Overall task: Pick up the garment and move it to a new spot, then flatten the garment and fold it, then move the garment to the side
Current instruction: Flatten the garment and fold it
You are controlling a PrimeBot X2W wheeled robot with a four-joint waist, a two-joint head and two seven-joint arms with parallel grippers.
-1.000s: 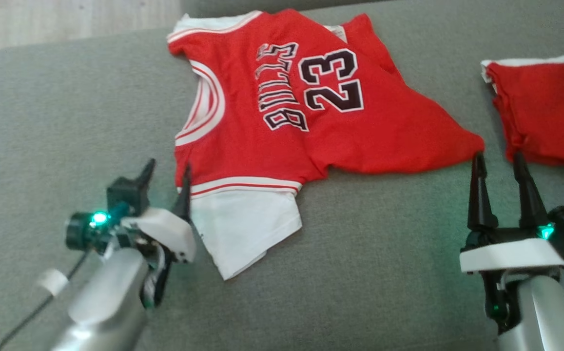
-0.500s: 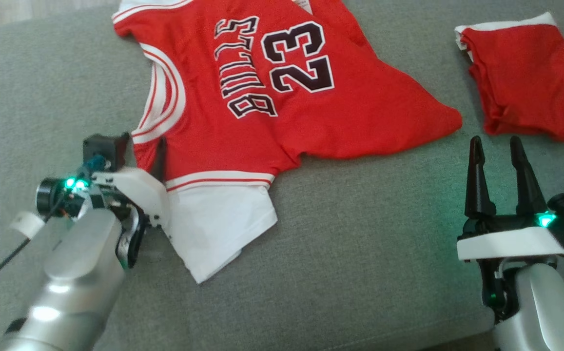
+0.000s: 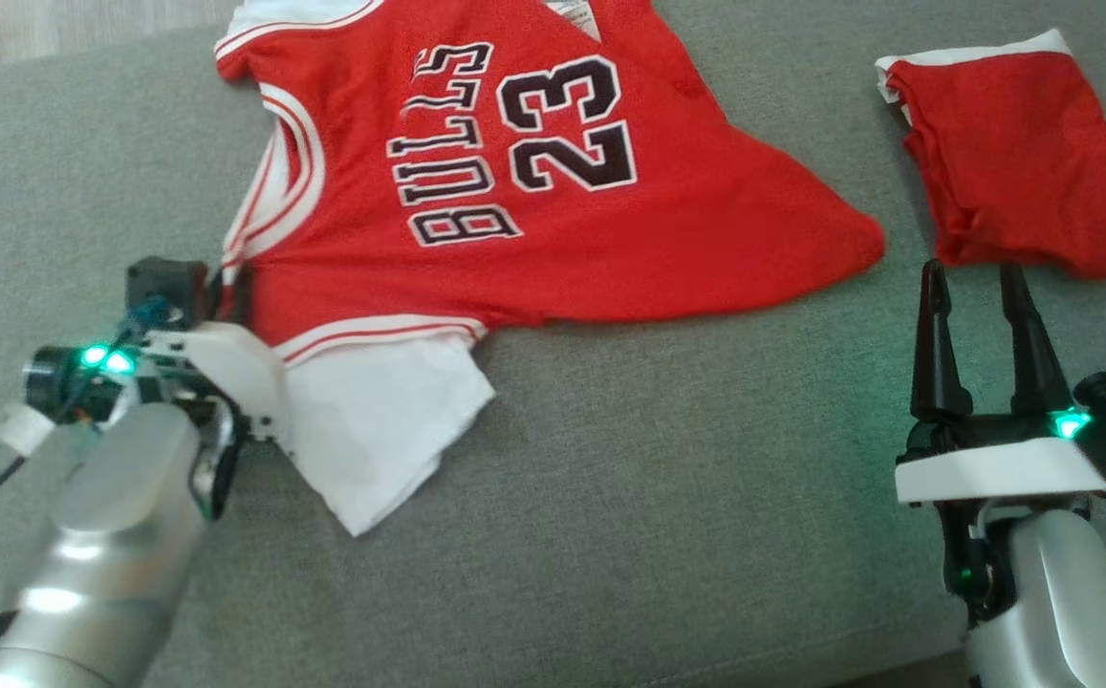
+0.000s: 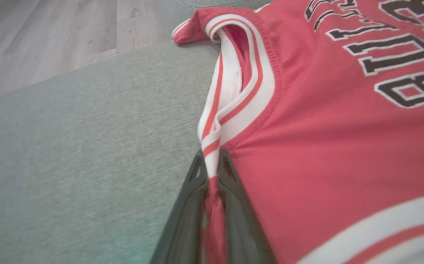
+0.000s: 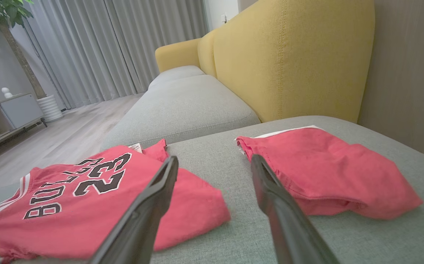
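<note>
Gray cushion: left gripper pinches jersey trim, right gripper hovers spread.

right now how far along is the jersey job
Done: the left gripper is pinched shut on the jersey at its striped trim. In hand: the flattening; the jersey lies rumpled on the grey cushion. The right gripper is open, holding nothing. Left: the rest of the flattening, folding, setting aside.

the red jersey reads "bulls" and "23" in black letters.
</note>
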